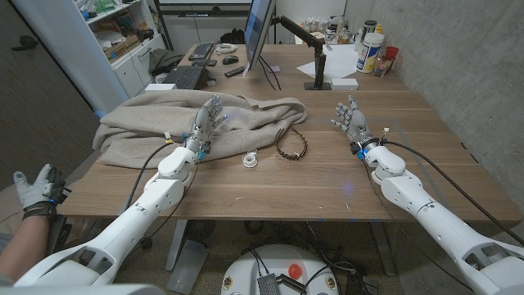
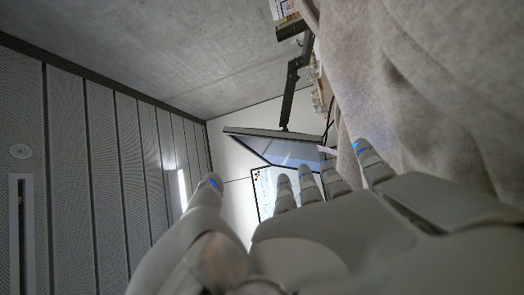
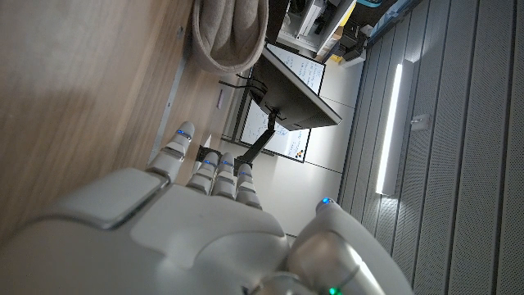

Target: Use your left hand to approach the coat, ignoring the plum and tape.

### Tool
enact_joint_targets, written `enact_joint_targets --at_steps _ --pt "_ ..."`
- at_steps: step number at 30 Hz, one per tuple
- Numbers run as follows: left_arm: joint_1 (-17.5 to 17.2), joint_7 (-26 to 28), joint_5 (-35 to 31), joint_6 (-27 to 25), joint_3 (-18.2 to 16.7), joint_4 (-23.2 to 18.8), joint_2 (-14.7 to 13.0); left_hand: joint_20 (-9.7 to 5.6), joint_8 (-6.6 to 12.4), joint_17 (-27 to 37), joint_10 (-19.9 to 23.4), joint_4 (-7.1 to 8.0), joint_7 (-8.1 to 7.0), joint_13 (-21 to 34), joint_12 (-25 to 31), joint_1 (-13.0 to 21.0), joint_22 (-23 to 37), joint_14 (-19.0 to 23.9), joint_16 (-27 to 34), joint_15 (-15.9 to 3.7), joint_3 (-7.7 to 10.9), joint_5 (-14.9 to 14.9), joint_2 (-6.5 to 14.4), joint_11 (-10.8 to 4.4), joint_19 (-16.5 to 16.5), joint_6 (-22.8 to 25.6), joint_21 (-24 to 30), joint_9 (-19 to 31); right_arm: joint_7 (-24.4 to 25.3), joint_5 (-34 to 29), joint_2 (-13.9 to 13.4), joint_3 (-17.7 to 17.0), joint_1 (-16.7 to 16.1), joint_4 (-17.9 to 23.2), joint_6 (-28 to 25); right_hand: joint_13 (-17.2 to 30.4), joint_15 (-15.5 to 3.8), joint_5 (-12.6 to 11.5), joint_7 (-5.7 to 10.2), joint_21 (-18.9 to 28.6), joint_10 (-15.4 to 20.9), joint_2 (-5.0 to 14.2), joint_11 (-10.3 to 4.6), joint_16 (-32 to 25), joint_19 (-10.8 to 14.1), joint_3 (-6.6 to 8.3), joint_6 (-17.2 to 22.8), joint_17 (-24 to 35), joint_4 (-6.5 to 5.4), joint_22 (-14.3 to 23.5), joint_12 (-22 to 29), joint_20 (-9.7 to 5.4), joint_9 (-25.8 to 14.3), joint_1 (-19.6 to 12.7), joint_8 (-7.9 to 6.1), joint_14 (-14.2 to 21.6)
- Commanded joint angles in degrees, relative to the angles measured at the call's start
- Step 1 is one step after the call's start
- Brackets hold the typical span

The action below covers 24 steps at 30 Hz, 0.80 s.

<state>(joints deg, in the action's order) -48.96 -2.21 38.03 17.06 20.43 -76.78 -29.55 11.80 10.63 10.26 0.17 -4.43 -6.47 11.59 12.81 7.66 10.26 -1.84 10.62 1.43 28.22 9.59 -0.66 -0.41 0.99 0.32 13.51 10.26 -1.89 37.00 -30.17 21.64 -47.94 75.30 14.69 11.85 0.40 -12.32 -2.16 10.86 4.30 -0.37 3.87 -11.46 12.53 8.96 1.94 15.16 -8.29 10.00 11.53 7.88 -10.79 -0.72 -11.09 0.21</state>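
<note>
From the head view my left hand (image 1: 207, 123) hovers fingers spread, holding nothing, over the beige coat (image 1: 155, 123) heaped on the table's (image 1: 311, 184) left half; right hand (image 1: 352, 123) is spread too, holding nothing. A tape roll (image 1: 250, 160) and braided headband (image 1: 291, 146) lie beside the coat — bottle (image 1: 370, 52) labels unreadable. Left wrist view: coat (image 2: 426, 82) fabric beside my fingers (image 2: 372, 164). Right wrist view: the coat's (image 3: 232, 33) edge — partly cut off.

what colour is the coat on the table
Beige, a light oatmeal tone; the coat shows best in the head view.
</note>
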Motion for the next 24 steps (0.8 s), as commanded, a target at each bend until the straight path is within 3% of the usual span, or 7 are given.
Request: enact_joint_targets --at_steps 1,24 --pt "-1.3 1.8 -0.6 -0.8 -0.5 -3.0 -1.4 -0.07 0.37 0.3 0.3 -0.44 -0.01 0.2 0.2 0.4 0.1 -0.6 0.1 -0.08 0.00 0.3 0.4 -0.19 -0.2 0.4 -0.2 0.2 0.0 -0.2 -0.2 0.1 0.0 0.2 -0.2 0.1 0.28 -0.6 0.00 0.2 0.1 0.15 0.20 -0.1 -0.3 -0.17 0.1 0.1 0.03 0.1 0.2 0.00 -0.2 -0.3 -0.26 -0.3" --pt "-3.1 3.9 -0.8 -2.3 -1.6 -7.1 -3.5 -0.15 0.45 0.2 0.4 -0.76 0.00 0.2 0.2 0.5 0.1 -0.7 0.1 -0.02 0.10 0.3 0.5 -0.15 -0.2 0.8 -0.5 0.2 0.1 -0.2 -0.3 0.1 -0.1 0.3 -0.3 0.1 -0.11 -0.6 0.14 0.2 -0.2 0.37 0.31 -0.1 -0.5 -0.38 0.0 -0.2 0.05 0.1 0.2 -0.10 -0.2 -0.4 -0.25 -0.6"
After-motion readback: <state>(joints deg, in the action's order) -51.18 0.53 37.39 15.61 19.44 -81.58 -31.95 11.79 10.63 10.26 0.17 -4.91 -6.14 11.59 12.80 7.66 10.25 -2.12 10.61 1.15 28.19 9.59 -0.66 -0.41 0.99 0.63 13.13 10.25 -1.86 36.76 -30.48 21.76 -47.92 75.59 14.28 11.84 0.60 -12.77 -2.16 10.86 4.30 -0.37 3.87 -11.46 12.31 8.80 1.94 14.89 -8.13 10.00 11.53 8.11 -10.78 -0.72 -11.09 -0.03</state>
